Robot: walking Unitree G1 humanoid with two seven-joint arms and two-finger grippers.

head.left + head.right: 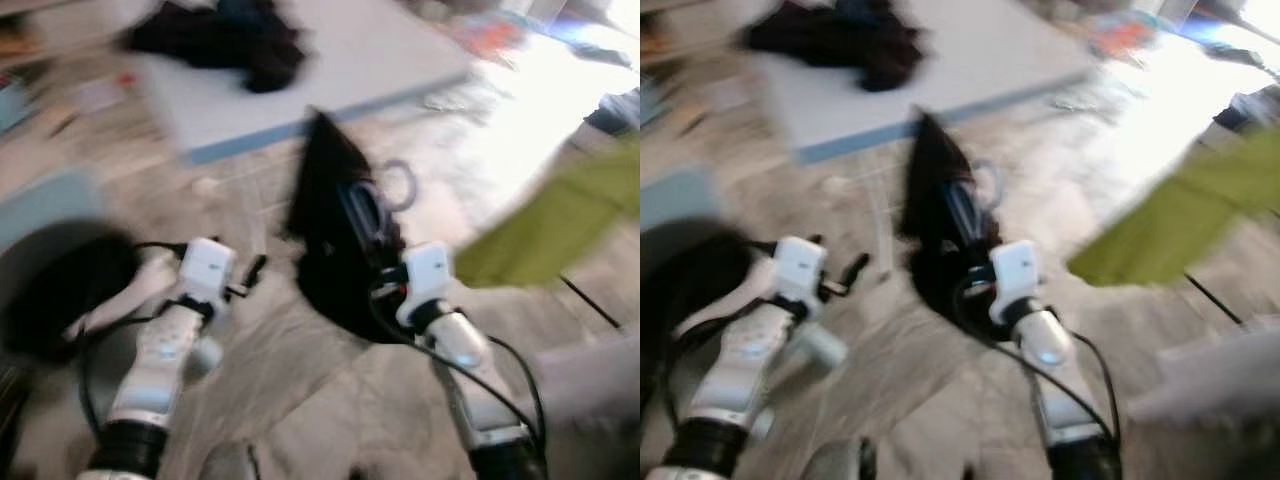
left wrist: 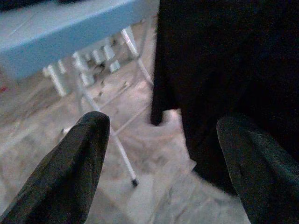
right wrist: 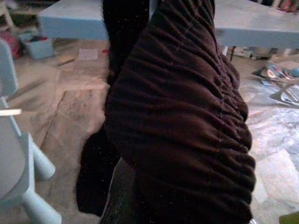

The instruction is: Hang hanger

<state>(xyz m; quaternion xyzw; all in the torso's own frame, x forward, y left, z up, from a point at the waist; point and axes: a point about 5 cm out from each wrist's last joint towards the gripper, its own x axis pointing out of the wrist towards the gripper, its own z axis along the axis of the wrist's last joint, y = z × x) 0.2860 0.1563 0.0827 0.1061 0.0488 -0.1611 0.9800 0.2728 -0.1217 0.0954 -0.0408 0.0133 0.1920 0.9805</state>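
Note:
The head views are blurred. A black garment (image 1: 335, 220) hangs on a hanger whose grey hook (image 1: 402, 185) sticks out at its right side. My right gripper (image 1: 378, 272) is buried in the cloth and holds it up above the floor; the ribbed dark fabric (image 3: 182, 116) drapes over its fingers (image 3: 122, 196) in the right wrist view. My left gripper (image 1: 246, 278) is just left of the garment, open and holding nothing. In the left wrist view its fingers (image 2: 79, 154) stand wide apart, with the garment (image 2: 224, 70) close ahead.
A pale table with a blue edge (image 1: 330, 75) stands ahead, with a heap of dark clothes (image 1: 225, 40) on it and thin white legs (image 2: 88, 88) below. A green cloth (image 1: 560, 220) hangs at the right. A dark pile (image 1: 60, 290) lies left, and a light blue chair (image 3: 18, 177) is nearby.

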